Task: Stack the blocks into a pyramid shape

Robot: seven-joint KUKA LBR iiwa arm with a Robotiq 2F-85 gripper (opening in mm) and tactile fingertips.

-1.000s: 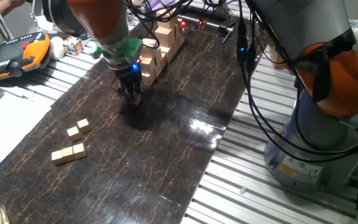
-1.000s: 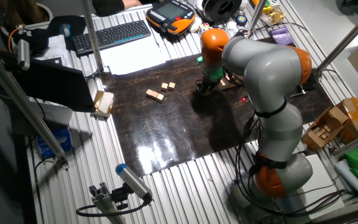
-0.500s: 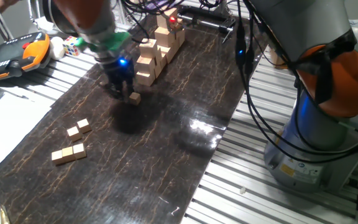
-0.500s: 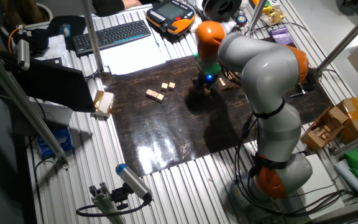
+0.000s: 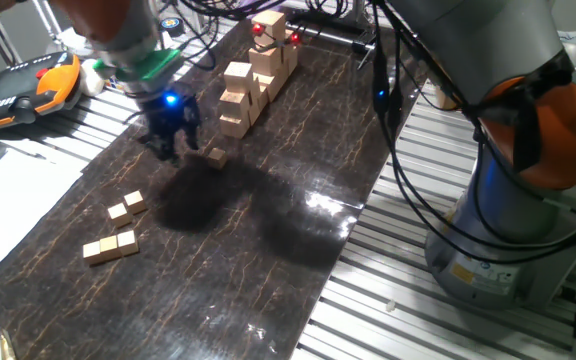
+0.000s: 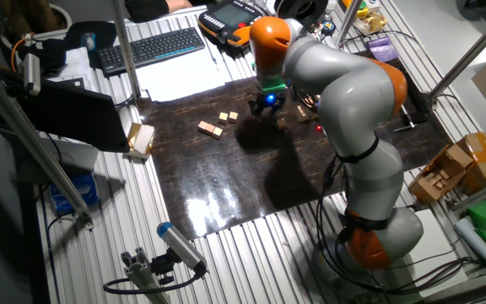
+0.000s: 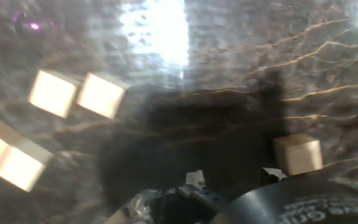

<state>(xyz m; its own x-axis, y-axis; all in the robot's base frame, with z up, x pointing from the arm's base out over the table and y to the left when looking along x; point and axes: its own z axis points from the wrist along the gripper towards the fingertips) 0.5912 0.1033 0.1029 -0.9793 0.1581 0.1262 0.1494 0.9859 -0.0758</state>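
Several small tan blocks lie on the dark mat. Two sit side by side (image 5: 128,207), another three touch in a row just in front of them (image 5: 108,247), and one lies alone (image 5: 216,157). No pyramid shape of small blocks shows. My gripper (image 5: 171,142) hangs above the mat just left of the lone block, between it and the group, open and holding nothing. In the other fixed view the gripper (image 6: 266,103) is right of the block group (image 6: 228,116). The blurred hand view shows the pair (image 7: 76,94), part of the touching row (image 7: 5,158) and the lone block (image 7: 298,154).
A tall stepped stack of larger pale blocks (image 5: 253,75) stands at the mat's far end, close behind the lone block. An orange teach pendant (image 5: 18,88) lies off the mat to the left. The arm's grey base (image 5: 508,200) and cables stand on the right.
The gripper left one block on the mat near the stepped stack, then rose and moved left toward the group of blocks.
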